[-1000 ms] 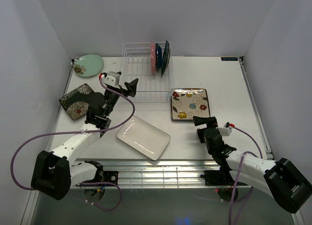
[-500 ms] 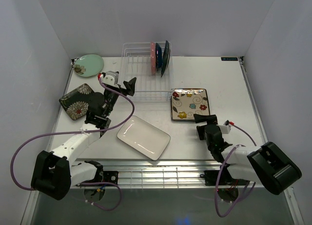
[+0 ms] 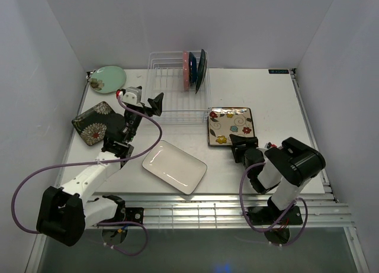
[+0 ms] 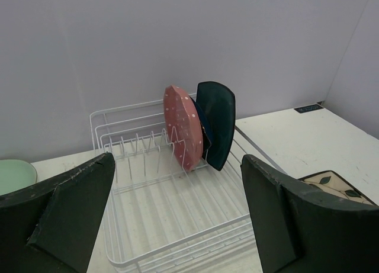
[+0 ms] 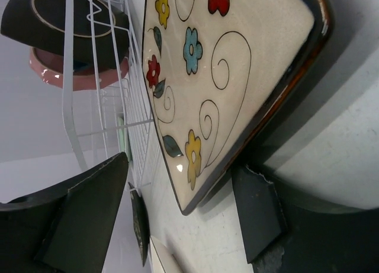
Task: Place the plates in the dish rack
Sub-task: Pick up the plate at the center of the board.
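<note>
Four plates lie flat on the table (image 3: 278,107): pale green plate (image 3: 108,79) far left, dark floral plate (image 3: 93,124) nearer, white rectangular plate (image 3: 174,166) mid-front. Left gripper (image 4: 177,166) hangs wide open and empty before the dish rack (image 3: 169,77), with three upright plates (image 3: 194,70) at its right end. Right gripper (image 5: 183,166), jaws apart, straddles the near corner of the patterned plate (image 3: 230,126), not clamped.
</note>
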Robot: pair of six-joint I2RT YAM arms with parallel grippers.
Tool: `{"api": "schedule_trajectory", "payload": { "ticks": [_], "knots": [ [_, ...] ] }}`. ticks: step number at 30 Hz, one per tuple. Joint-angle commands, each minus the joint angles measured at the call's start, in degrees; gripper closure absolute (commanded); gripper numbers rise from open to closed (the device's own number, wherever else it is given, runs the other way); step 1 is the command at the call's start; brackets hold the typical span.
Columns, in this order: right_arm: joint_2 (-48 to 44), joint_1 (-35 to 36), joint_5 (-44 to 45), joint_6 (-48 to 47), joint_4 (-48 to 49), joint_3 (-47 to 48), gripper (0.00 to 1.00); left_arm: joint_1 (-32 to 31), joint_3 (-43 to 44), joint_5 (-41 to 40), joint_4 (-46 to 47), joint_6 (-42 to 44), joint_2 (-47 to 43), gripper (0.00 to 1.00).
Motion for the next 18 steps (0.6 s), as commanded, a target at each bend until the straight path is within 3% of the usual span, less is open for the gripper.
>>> {"api": "schedule_trajectory", "payload": {
  "ticks": [1, 7, 16, 18],
  "knots": [
    [6.41, -0.06, 0.57, -0.46, 10.40, -0.23, 0.24, 0.05, -0.54, -0.54, 0.73, 0.36, -1.96, 0.02],
    [11.35, 0.29, 1.88, -0.72, 16.40, -0.23, 0.37, 0.05, -0.72, -0.27, 0.91, 0.36, -1.96, 0.02],
    [8.89, 0.55, 6.19, -0.02, 11.83, -0.67, 0.59, 0.05, -0.98, -0.27, 1.09, 0.36, -1.96, 0.02],
    [8.71, 0.55, 7.07, 0.07, 11.57, -0.58, 0.68, -0.04, -0.90, -0.27, 1.09, 0.36, -1.87, 0.02]
  ]
}}
